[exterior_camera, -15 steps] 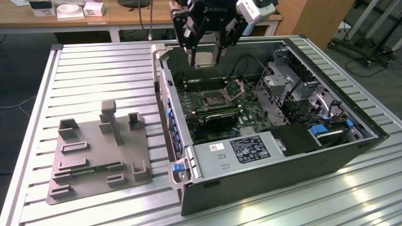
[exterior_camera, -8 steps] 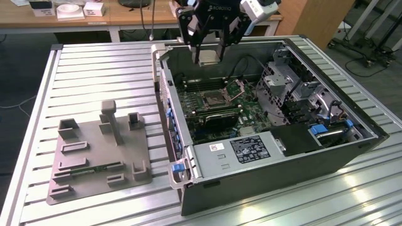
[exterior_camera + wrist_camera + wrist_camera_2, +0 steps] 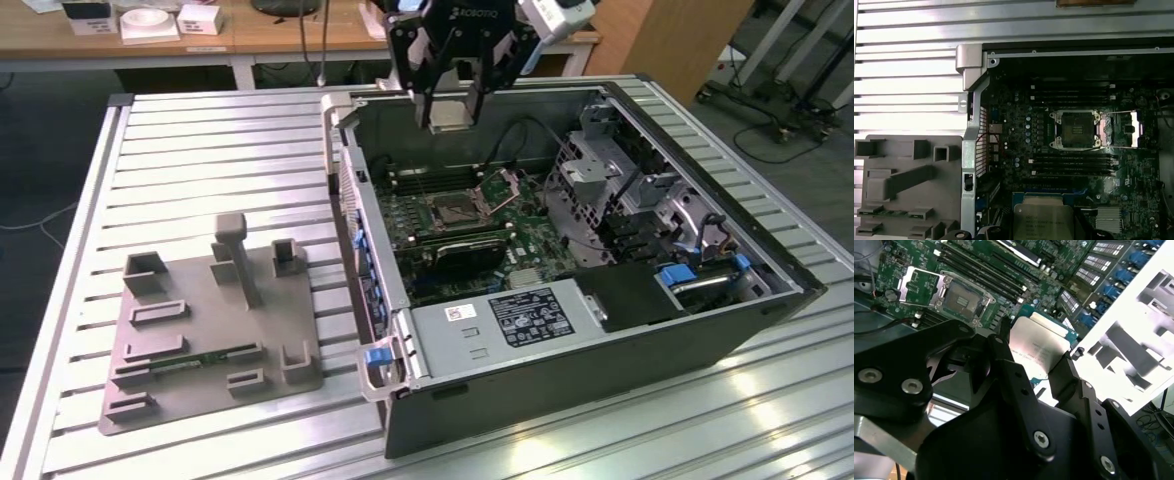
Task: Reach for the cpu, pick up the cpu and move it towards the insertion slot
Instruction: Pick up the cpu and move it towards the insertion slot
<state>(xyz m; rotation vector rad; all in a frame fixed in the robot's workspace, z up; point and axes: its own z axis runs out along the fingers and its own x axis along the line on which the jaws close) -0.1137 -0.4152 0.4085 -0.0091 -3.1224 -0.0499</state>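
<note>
While one open computer case [image 3: 574, 260] lies on the ribbed tabletop [image 3: 200, 150] beside one grey fixture tray [image 3: 200, 330], my tool [image 3: 451, 112] grips one cpu [image 3: 1036, 347] above the case, apart from the one insertion slot [image 3: 1074, 130], its plate hinged open.

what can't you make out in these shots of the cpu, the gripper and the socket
- The cpu: its underside faces away in the second wrist view; the picture's edge cuts it off in the first wrist view.
- The gripper: where its fingers touch the cpu's edges is covered by the fingers themselves.
- The insertion slot: its contacts are too small in both wrist views; in the exterior view it is too small.
</note>
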